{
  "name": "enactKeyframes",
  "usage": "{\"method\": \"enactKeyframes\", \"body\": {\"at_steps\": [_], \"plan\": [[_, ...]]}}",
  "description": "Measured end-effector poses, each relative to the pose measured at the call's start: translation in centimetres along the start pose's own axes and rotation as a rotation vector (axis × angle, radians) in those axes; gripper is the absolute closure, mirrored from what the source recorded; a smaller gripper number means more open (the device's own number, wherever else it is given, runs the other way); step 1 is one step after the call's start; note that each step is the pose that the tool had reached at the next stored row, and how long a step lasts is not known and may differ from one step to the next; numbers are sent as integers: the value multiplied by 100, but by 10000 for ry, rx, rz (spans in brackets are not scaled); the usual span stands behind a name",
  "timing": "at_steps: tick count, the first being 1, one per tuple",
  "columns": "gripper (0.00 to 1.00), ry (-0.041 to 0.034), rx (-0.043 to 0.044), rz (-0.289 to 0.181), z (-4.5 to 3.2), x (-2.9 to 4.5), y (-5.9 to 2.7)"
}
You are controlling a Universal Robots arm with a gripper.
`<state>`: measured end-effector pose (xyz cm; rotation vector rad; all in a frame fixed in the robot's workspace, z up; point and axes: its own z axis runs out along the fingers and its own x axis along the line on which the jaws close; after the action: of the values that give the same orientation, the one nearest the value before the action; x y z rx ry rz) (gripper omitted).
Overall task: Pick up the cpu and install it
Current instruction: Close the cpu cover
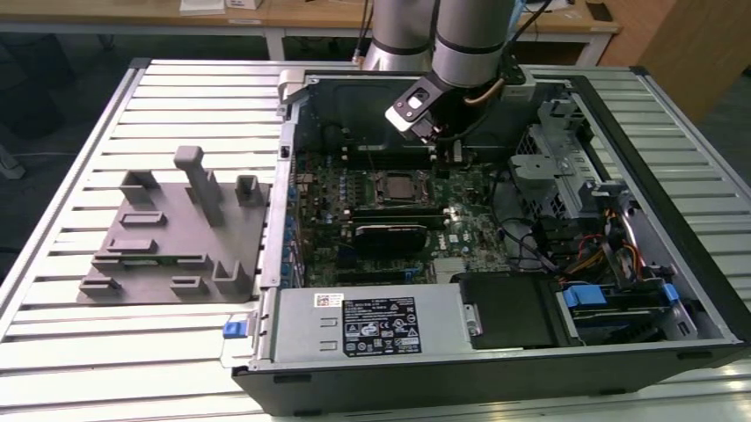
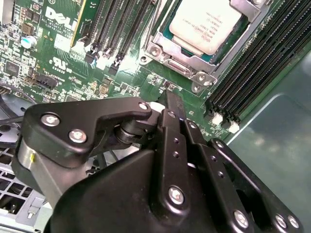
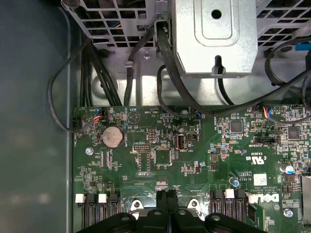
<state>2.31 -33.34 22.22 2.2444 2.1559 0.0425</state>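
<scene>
Silvery metal marks the cpu point(image 2: 206, 24): it lies flat in the socket point(image 2: 177, 65) on the green board point(image 3: 194, 160), with the socket's metal frame around its edges and its printed top facing up. In the exterior view the cpu point(image 1: 393, 185) shows as a small pale square near the middle of the board point(image 1: 334, 189), inside the open case point(image 1: 470, 387) that rests on the slatted table point(image 1: 176, 97).

My claw point(image 2: 167, 99) is pressed together and pinches nothing. In the first wrist view the claw point(image 3: 166, 194) shows its two black fingers point(image 3: 160, 200) side by side with just a thin seam between them, tips pointing at the board. In the second wrist view the tips hang just beside a corner of the socket, apart from the cpu; whether they touch the board I cannot tell. Black slots point(image 2: 252, 73) run along the socket on both sides.

In the exterior view my arm point(image 1: 470, 44) reaches down into the case from the far side. The claw point(image 1: 453, 151) sits near the cpu, toward the exterior view's right of it. The grey fixture point(image 1: 164, 237) stands on the table at the exterior view's left, just beside the case and well apart from the claw.

Beyond my fingertips the first wrist view shows a round battery point(image 3: 112, 137) on the board, black cables point(image 3: 165, 73) looping off its edge, and a grey metal cage point(image 3: 214, 34).
</scene>
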Motion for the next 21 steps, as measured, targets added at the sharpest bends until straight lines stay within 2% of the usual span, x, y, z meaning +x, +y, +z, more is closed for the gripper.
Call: {"method": "enactKeyframes", "body": {"at_steps": [4, 11, 21], "plan": [[89, 0, 0, 1, 0, -2, -44], [89, 3, -5, 8, 7, -10, -257], [89, 1, -4, 23, 42, -15, -383]]}}
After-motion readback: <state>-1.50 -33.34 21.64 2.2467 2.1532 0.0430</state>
